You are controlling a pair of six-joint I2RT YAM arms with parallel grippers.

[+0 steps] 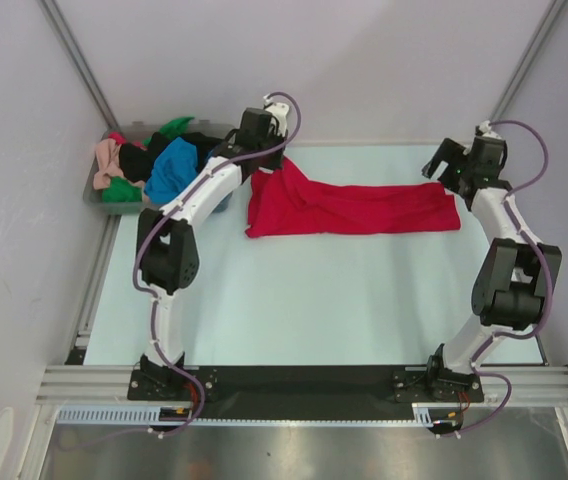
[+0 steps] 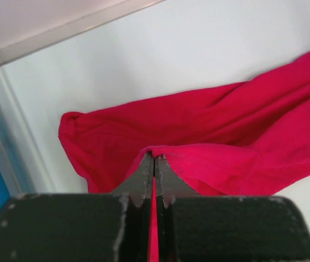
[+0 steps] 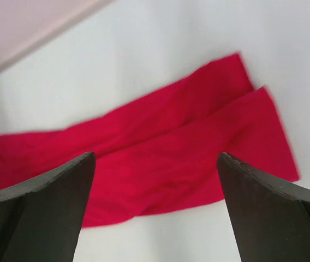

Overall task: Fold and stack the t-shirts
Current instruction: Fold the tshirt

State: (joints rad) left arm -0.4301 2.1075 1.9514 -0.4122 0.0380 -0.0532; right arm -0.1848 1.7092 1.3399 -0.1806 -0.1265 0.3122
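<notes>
Near the table's (image 1: 314, 320) far edge, the left gripper (image 2: 154, 159) pinches the big red cloth t-shirt (image 1: 354, 208); the right gripper (image 3: 156, 156) hangs wide open.

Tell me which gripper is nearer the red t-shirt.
Left. The left gripper is shut on the red t-shirt; the right gripper hangs open above its other end.
</notes>
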